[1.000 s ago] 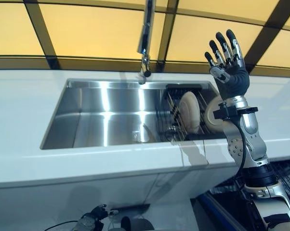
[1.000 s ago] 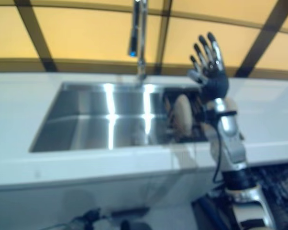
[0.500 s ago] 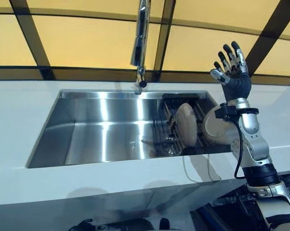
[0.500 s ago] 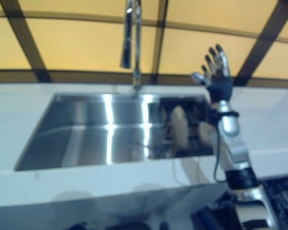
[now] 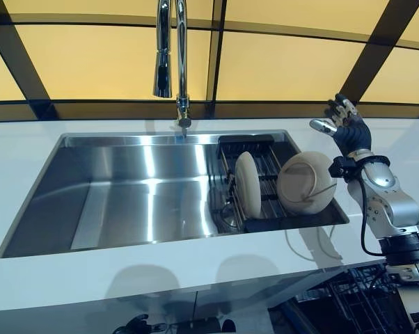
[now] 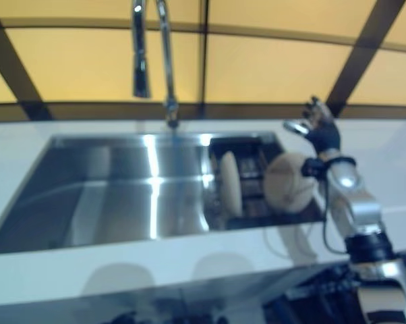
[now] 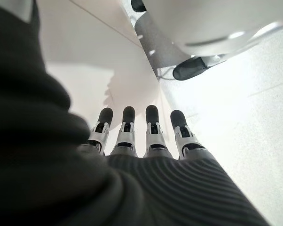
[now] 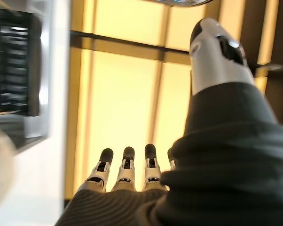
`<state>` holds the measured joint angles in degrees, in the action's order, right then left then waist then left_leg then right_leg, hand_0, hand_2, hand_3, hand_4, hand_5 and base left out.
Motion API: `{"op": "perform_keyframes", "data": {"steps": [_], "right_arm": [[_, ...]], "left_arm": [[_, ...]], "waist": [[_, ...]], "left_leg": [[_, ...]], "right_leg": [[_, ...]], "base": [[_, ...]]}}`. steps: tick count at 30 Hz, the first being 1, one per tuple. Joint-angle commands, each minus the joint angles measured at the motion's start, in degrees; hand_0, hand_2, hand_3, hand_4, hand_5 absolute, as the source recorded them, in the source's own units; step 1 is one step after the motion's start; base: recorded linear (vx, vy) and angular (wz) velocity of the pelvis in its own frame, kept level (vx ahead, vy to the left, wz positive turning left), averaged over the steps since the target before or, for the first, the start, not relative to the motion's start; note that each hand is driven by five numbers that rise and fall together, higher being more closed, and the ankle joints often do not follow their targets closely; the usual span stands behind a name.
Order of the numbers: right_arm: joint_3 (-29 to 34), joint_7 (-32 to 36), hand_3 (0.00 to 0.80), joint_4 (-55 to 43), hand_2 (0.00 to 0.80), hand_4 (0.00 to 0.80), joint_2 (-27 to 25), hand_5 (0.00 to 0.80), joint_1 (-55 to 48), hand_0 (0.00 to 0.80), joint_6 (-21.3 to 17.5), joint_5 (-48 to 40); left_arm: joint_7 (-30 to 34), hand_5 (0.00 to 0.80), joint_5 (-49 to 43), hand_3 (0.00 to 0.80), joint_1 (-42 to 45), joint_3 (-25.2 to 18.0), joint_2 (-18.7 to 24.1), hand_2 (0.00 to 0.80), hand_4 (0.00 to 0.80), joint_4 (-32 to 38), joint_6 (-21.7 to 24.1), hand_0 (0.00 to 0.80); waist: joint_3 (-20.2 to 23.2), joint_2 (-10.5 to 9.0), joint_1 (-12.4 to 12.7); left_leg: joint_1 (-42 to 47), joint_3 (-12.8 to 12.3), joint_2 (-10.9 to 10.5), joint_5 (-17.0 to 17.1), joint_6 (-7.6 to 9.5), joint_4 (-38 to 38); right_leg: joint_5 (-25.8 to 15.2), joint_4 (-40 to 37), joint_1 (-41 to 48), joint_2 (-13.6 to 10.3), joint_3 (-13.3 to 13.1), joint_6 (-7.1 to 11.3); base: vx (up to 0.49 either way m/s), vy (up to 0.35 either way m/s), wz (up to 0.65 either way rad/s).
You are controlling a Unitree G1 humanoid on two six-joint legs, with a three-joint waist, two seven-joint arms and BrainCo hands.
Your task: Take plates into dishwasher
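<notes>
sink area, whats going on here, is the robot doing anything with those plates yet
Not yet. Two plates, one on edge and one leaning to its right, sit in a dark rack at the right end of the steel sink. The robot's right hand is raised above the counter just past the sink's right end, fingers open, touching nothing. Its left hand hangs low by the cabinet front, open and empty.

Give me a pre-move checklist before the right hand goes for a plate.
1. Right hand empty, fingers straight: ok.
2. Right hand clear of the plates, raised beyond the sink: ok.
3. Plates reachable: one plate on edge in the rack, another plate leaning at its right end: ok.
4. Left hand idle, holding nothing: ok.
5. Dishwasher open and ready: ok.
</notes>
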<state>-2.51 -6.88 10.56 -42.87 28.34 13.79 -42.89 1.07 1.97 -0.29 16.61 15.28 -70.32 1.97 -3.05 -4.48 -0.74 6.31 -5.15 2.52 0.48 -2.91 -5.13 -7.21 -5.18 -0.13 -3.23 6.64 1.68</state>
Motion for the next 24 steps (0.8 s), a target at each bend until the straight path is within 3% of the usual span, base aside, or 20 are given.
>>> {"op": "perform_keyframes", "data": {"steps": [1, 6, 12, 24], "right_arm": [[1.9, 2.2, 0.000, 4.4, 0.000, 0.000, -2.3, 0.000, 6.5, 0.000, 1.9, -4.8], [2.0, 0.9, 0.000, 9.8, 0.000, 0.000, -3.5, 0.000, 8.4, 0.000, -0.4, -5.5], [1.6, 0.5, 0.000, 12.9, 0.000, 0.000, -4.3, 0.000, 9.8, 0.000, 2.4, -4.2], [2.6, 0.1, 0.000, 15.7, 0.000, 0.000, -6.1, 0.000, 9.5, 0.000, 1.9, -2.6]], "left_arm": [[-0.5, 0.000, 0.8, 0.000, -3.1, 0.2, 1.4, 0.000, 0.000, -3.3, 0.7, 0.000], [-0.2, 0.000, 0.8, 0.000, -3.4, 1.2, 1.9, 0.000, 0.000, -3.6, 0.6, 0.000], [0.3, 0.000, 0.9, 0.000, -3.5, 2.3, 1.7, 0.000, 0.000, -3.3, 0.5, 0.000], [0.4, 0.000, 1.2, 0.000, -3.4, 2.8, 2.2, 0.000, 0.000, -3.4, 0.9, 0.000]], "waist": [[1.2, -1.39, 0.0], [1.0, -1.58, 0.3], [1.1, -1.60, 0.3], [0.5, -1.90, 0.2]], "left_leg": [[-2.7, 0.6, -1.7, 0.0, 1.77, 0.1], [-2.5, 0.3, -1.7, -0.2, 1.72, 0.1], [-2.1, 0.1, -1.9, -0.4, 1.94, 0.1], [-1.7, -0.1, -2.1, -0.8, 2.43, 0.1]], "right_leg": [[2.5, 0.2, 2.9, -2.0, -0.1, 2.75], [2.7, 0.3, 3.3, -2.1, 0.5, 2.90], [2.8, 0.4, 3.7, -2.1, 0.4, 2.95], [3.1, 1.0, 3.9, -2.3, 0.0, 3.11]], "base": [[0.026, -0.018, 0.05], [0.020, -0.005, 0.02], [0.038, 0.012, 0.00], [0.000, 0.000, 0.00]]}}
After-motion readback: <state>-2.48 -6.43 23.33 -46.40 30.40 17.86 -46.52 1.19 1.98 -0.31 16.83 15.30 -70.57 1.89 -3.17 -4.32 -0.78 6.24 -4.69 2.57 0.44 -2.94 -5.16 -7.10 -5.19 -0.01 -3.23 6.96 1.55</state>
